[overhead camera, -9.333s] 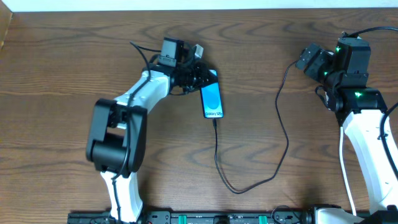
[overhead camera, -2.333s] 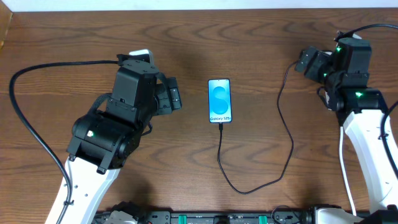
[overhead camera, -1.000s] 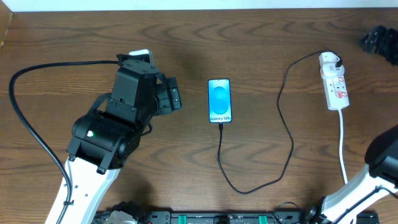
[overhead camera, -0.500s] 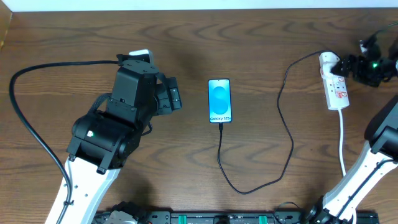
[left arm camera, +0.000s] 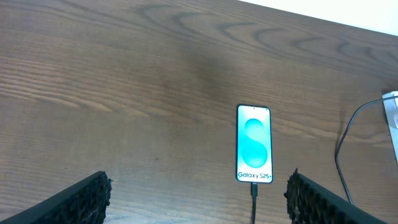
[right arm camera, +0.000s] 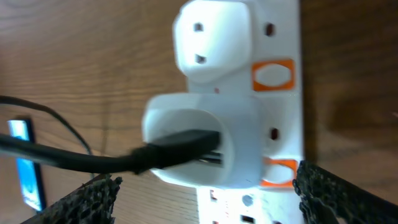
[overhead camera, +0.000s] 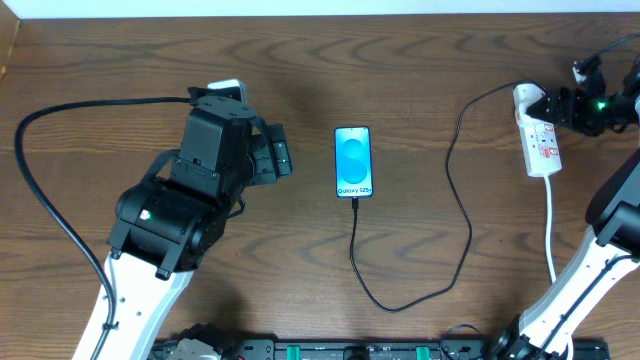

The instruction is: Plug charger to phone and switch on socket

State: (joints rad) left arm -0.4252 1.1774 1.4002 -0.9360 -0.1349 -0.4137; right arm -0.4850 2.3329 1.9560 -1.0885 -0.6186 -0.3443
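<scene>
The phone [overhead camera: 353, 162] lies flat mid-table, its blue screen lit. The charger [overhead camera: 462, 215] runs as a thin black cable from the phone's near end, loops toward the table front and climbs to a white adapter [overhead camera: 528, 97] on the socket [overhead camera: 541, 145], a white power strip at the right. In the right wrist view the cable [right arm camera: 93, 160] enters the adapter [right arm camera: 205, 134] beside orange switches [right arm camera: 273, 74]. My right gripper [overhead camera: 558, 104] [right arm camera: 208, 202] hovers open over the strip's far end, one finger on either side. My left gripper [overhead camera: 278, 158] [left arm camera: 199, 205] is open, left of the phone [left arm camera: 254, 143].
The strip's white cord [overhead camera: 550, 230] trails toward the table's front right. A black cable [overhead camera: 60, 130] of the left arm arcs over the left part of the table. The table's far edge meets a white wall [overhead camera: 320, 6].
My right arm swung in from the far right corner to the socket's adapter end and has edged slightly left. The left arm rose away from the phone; the phone and charger stayed on the table.
</scene>
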